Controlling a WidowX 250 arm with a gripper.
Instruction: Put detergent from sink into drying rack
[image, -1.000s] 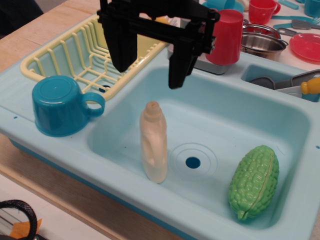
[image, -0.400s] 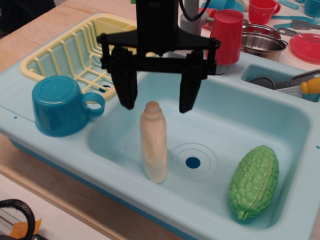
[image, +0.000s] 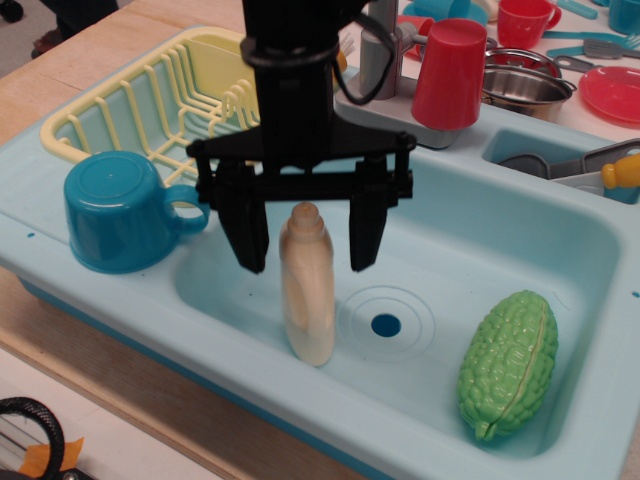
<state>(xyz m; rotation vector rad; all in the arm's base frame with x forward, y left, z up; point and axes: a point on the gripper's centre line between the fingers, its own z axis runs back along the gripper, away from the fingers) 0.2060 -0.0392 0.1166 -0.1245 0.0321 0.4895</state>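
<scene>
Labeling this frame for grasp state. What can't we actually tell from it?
Single view, observation.image:
- Whether the pincer fingers touch the bottle: they straddle its neck, depth unclear.
- Drying rack: its right end is hidden behind the arm.
- Side basin: cut off by the right edge, contents only partly shown.
- Blue cup: upside down, so its inside is hidden.
- Gourd: underside hidden.

— What was counted?
— One detergent bottle, one green gourd, one blue cup.
— And red cups?
— Two were counted, plus one drying rack.
</scene>
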